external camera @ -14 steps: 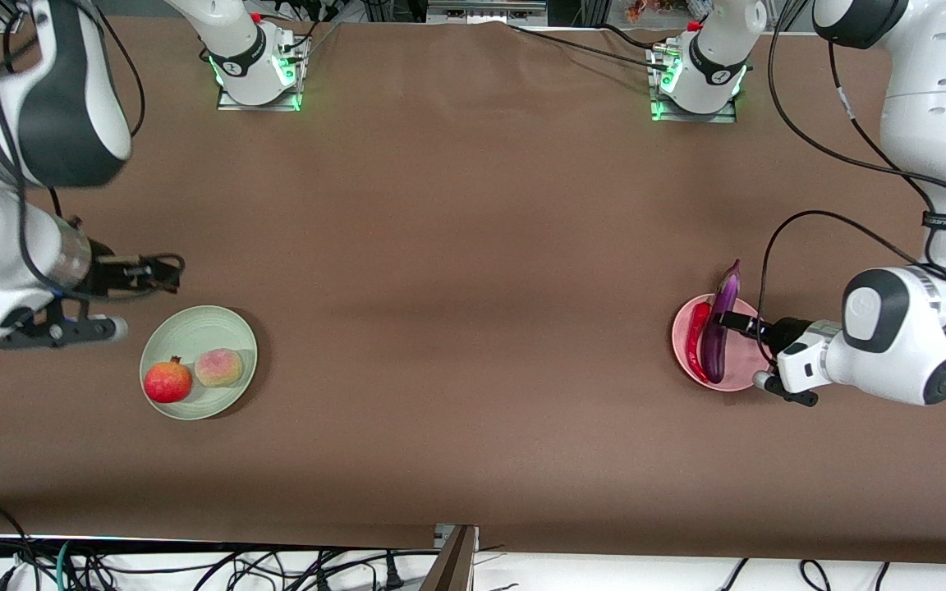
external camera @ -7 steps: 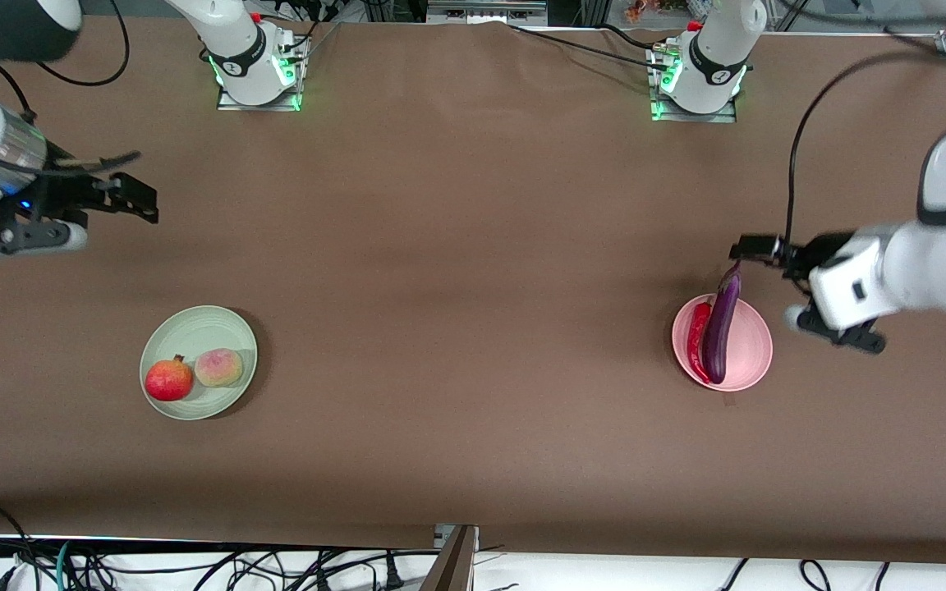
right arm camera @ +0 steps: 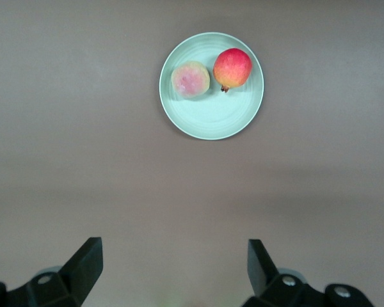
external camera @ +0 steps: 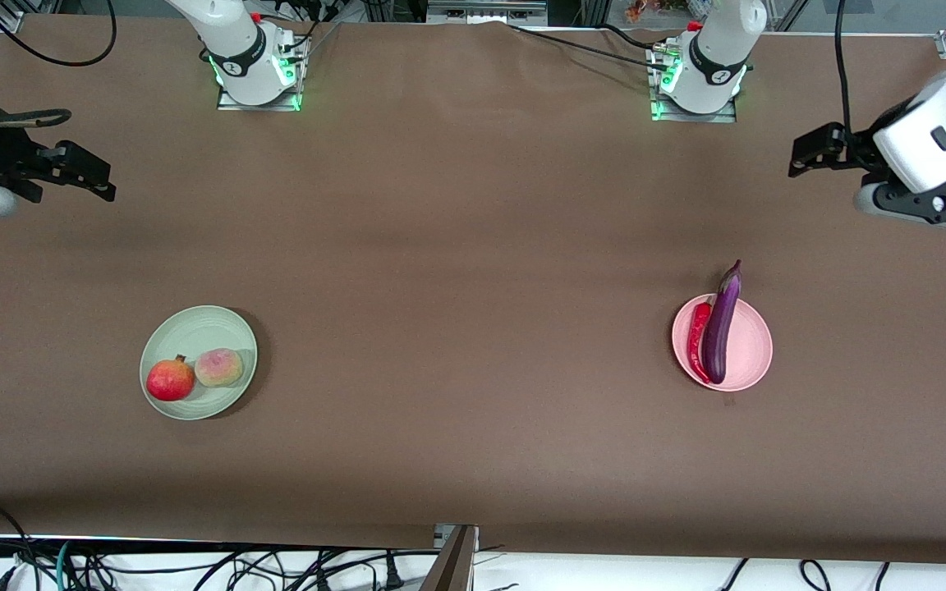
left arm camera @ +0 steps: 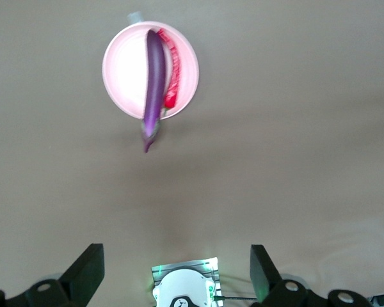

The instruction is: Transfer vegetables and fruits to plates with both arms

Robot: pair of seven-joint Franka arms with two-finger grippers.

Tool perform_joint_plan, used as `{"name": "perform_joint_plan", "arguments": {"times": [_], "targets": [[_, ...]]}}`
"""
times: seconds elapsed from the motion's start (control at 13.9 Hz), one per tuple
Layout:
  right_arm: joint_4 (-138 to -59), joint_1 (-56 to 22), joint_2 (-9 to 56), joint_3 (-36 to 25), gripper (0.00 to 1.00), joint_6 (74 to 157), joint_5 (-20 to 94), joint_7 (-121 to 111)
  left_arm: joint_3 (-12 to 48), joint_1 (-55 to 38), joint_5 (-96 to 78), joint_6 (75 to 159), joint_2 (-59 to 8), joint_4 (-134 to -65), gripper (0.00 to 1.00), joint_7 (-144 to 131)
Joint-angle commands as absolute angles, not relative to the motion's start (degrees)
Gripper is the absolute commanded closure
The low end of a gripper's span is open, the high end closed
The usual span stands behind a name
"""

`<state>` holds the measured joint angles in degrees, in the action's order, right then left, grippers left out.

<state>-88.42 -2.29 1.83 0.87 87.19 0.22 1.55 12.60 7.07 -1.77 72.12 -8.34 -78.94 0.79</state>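
Here, the left gripper point(external camera: 801, 156) hangs high over bare table point(external camera: 473, 287), jaws spread wide and empty; well apart from it, the eggplant point(external camera: 721, 328) and chili point(external camera: 696, 341) lie touching on the pink plate point(external camera: 748, 349). The right gripper point(external camera: 91, 176) is likewise wide open and empty, well clear of the green plate point(external camera: 194, 328) holding the pomegranate point(external camera: 169, 380) and peach point(external camera: 218, 367).

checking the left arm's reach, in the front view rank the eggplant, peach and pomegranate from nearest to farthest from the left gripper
Measured from the left gripper, open over bare table at the left arm's end:
1. eggplant, on the pink plate at the left arm's end.
2. peach, on the green plate at the right arm's end.
3. pomegranate, beside the peach, slightly farther.
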Motion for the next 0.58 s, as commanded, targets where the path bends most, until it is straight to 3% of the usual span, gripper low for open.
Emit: {"name": "perform_joint_plan", "arguments": {"times": [0.0, 0.5], "targets": [[-89.0, -1.9, 1.2, 1.1, 0.00, 86.8, -0.3, 1.1, 12.2, 9.2, 0.2, 76.6, -4.4, -88.1, 0.00, 0.3], [-87.4, -1.8, 2.7, 1.0, 0.00, 86.7, -0.3, 1.0, 9.8, 10.5, -0.4, 79.7, -4.2, -87.4, 0.00, -1.9]]}}
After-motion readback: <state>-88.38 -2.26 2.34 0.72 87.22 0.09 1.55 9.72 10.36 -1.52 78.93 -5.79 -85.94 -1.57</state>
